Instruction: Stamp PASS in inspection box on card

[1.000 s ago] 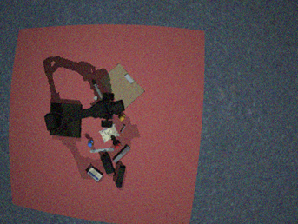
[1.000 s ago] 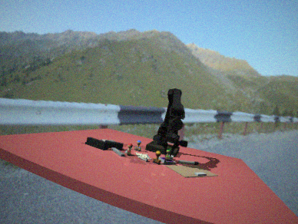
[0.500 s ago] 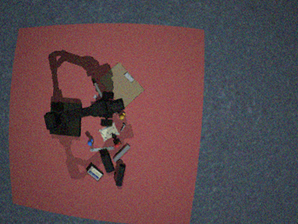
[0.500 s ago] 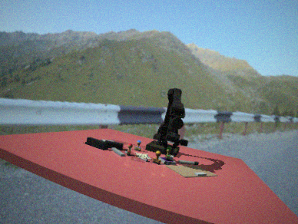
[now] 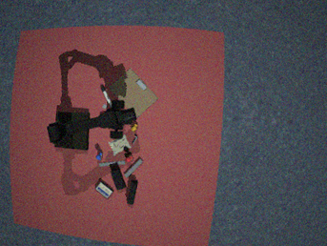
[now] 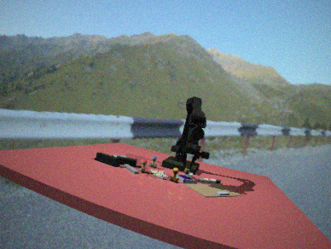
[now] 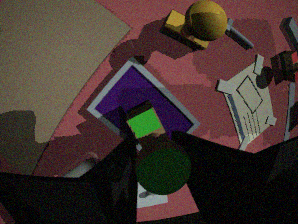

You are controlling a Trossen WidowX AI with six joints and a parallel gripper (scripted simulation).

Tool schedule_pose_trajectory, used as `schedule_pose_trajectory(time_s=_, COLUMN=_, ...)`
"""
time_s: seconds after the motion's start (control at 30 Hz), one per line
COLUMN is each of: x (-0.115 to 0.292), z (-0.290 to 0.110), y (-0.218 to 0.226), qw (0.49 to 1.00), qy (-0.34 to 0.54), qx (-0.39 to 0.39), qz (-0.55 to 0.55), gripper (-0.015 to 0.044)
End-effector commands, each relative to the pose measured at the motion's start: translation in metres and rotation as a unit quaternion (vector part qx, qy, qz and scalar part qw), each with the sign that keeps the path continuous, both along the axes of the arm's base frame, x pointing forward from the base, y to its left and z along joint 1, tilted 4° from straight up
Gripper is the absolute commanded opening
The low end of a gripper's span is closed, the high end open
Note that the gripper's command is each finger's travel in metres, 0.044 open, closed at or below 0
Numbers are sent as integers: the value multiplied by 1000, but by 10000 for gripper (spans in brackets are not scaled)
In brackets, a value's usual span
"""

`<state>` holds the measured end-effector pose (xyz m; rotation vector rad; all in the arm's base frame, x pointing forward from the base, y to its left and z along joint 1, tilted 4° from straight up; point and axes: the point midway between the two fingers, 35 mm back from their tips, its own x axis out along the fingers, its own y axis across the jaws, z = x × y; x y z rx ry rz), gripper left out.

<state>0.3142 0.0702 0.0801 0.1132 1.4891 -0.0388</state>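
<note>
My gripper (image 7: 153, 139) is shut on the green stamp (image 7: 145, 123) (image 6: 188, 170), whose dark green round knob shows between the fingers. The stamp is over the purple ink pad (image 7: 125, 86) (image 6: 186, 178) with its grey rim; it looks slightly above the pad, but the exact gap is hard to tell. Its printing face is hidden. The white card (image 7: 235, 102) (image 5: 118, 145) (image 6: 159, 174) lies to the right of the pad in the wrist view, with small pale pieces at its edges. Its outlined box looks blank, with printed lines beside it.
A yellow stamp (image 7: 205, 21) (image 5: 134, 127) (image 6: 175, 173) stands beyond the pad. A red stamp (image 5: 128, 159) (image 6: 143, 164) and a blue stamp (image 5: 99, 155) (image 6: 153, 160) stand near the card. A tan board (image 7: 50, 50) (image 5: 141, 97) lies left of the pad. Grey bars and black blocks lie beyond the card.
</note>
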Motion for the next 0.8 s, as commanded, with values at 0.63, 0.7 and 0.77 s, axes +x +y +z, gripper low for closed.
schedule_pose_trajectory(time_s=0.63, x=-2, z=33, y=-5, qw=1000, qy=-4, qx=-1, qz=5, gripper=0)
schedule_pose_trajectory(time_s=0.7, x=0, z=33, y=-15, qw=1000, qy=-4, qx=-3, qz=19, gripper=0)
schedule_pose_trajectory(time_s=0.77, x=1, z=33, y=-25, qw=999, qy=-5, qx=-5, qz=34, gripper=0)
